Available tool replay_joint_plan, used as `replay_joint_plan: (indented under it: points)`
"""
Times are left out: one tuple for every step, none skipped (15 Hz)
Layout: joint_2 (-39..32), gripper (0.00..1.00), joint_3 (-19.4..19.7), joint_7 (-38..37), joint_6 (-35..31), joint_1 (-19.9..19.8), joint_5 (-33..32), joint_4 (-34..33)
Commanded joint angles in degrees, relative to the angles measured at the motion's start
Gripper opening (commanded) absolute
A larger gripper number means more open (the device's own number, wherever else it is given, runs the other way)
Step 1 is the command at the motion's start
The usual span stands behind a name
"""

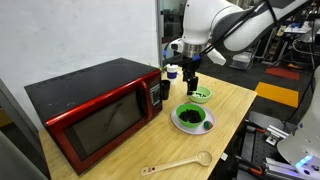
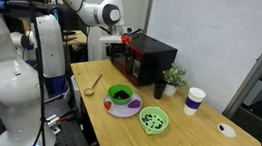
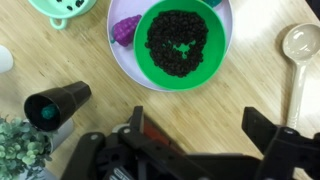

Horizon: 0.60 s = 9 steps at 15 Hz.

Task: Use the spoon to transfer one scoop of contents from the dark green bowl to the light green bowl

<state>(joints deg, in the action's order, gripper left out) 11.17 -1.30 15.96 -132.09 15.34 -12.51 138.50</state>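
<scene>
The dark green bowl (image 3: pixel 146 62) sits on a lilac plate (image 3: pixel 118 55) and holds the dark contents (image 3: pixel 176 42). It shows in both exterior views (image 1: pixel 180 113) (image 2: pixel 120 95). The light green bowl (image 3: pixel 62 8) (image 1: pixel 201 95) (image 2: pixel 153 120) stands beside it with a few dark bits inside. The pale wooden spoon (image 1: pixel 178 164) (image 2: pixel 93 83) lies flat on the table, and its head shows in the wrist view (image 3: pixel 300 42). My gripper (image 3: pixel 200 130) (image 1: pixel 190 78) is open and empty. It hangs above the table near the dark green bowl, away from the spoon.
A red and black microwave (image 1: pixel 95 115) (image 2: pixel 148 57) stands on the table. A white cup with a blue band (image 1: pixel 171 72) (image 2: pixel 194 101), a small potted plant (image 3: pixel 20 150) (image 2: pixel 174 78) and a black cylinder (image 3: pixel 55 105) stand near the bowls. A purple item (image 3: pixel 125 28) lies on the plate.
</scene>
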Motion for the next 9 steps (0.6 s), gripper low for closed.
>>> replay_joint_plan:
  points:
    - [3.9, 1.00, -2.9, -7.0, 0.8, -4.9, -4.2, 4.5]
    - [4.5, 1.00, -2.9, -8.0, 0.6, -5.7, -4.5, 5.9]
    - [5.1, 1.00, -2.7, -9.4, 0.4, -6.6, -4.8, 7.2]
    - [5.5, 1.00, -2.8, -11.7, -0.3, -7.8, -6.5, 8.5]
    - [6.1, 1.00, -2.6, -13.2, -0.7, -8.8, -7.1, 9.9]
    - [6.4, 1.00, -3.0, -16.8, -0.8, -10.2, -9.4, 10.6]
    - [6.6, 1.00, -3.1, -19.2, -1.2, -11.3, -11.1, 11.6]
    - [4.6, 1.00, -2.8, -15.1, 0.1, -9.6, -7.9, 8.6]
    - [4.9, 1.00, -2.8, -16.8, 0.0, -10.4, -9.1, 9.5]
